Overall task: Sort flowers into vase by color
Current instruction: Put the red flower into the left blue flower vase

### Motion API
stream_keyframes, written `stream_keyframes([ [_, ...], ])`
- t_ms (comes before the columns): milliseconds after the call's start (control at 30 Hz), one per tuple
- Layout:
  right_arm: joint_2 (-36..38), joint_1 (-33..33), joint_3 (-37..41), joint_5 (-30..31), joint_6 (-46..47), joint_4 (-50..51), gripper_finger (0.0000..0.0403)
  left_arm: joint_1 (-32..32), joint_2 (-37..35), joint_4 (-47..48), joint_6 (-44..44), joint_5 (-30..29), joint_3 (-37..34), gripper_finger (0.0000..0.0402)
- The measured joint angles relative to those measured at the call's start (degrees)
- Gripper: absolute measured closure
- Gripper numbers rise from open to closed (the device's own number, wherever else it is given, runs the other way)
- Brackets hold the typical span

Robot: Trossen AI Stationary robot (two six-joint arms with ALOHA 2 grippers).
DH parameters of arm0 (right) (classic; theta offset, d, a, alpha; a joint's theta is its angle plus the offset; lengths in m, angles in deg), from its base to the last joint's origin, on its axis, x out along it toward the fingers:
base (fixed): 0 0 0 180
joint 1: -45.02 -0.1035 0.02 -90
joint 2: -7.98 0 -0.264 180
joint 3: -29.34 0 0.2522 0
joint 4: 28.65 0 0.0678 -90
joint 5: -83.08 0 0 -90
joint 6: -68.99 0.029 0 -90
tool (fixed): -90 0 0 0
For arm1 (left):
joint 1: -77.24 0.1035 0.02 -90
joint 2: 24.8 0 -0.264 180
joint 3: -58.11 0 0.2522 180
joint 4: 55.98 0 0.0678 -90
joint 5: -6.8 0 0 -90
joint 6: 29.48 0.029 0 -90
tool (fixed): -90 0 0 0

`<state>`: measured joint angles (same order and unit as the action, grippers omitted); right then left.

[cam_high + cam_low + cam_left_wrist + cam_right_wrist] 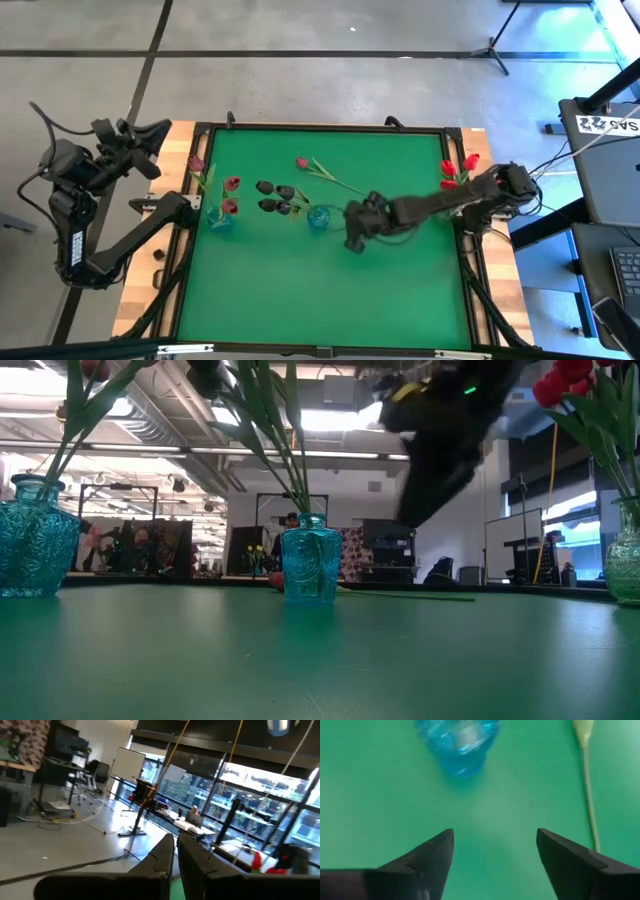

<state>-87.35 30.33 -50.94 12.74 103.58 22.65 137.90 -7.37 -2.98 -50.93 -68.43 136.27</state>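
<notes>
Right pincer [495, 857] hovers wide open, empty, centre frame; the loose pink tulip [303, 163] looks light, floppy — grab its thin stem [590, 805] mid-length.

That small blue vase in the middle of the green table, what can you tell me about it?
The middle vase is a small, squat jar of patterned turquoise glass, see-through, standing upright on the green table. Green stems rise from its narrow neck and lean toward the left side, ending in black flowers. A loose pink flower lies on the table just behind it. The right claw hovers open close beside it, not touching.
</notes>
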Motion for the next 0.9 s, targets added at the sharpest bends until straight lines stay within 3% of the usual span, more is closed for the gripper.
stream_keyframes([
  [300,0.0,10.5,0.0,-5.2,-1.9,4.0,0.0191,0.0,0.0,0.2,-2.4,2.7,0.0,0.0381],
  [400,0.0,11.8,0.0,-2.8,-2.0,5.1,0.0206,0.0,0.0,0.7,-2.3,2.7,0.0,0.0381],
  [667,-1.0,17.8,0.6,-3.7,-6.5,4.2,0.0215,0.0,0.0,1.1,-2.2,2.5,0.0,0.0381],
  [900,-1.0,24.7,6.8,-13.4,-8.1,-2.3,0.0215,0.0,0.0,1.1,-2.0,2.5,0.0,0.0381],
])
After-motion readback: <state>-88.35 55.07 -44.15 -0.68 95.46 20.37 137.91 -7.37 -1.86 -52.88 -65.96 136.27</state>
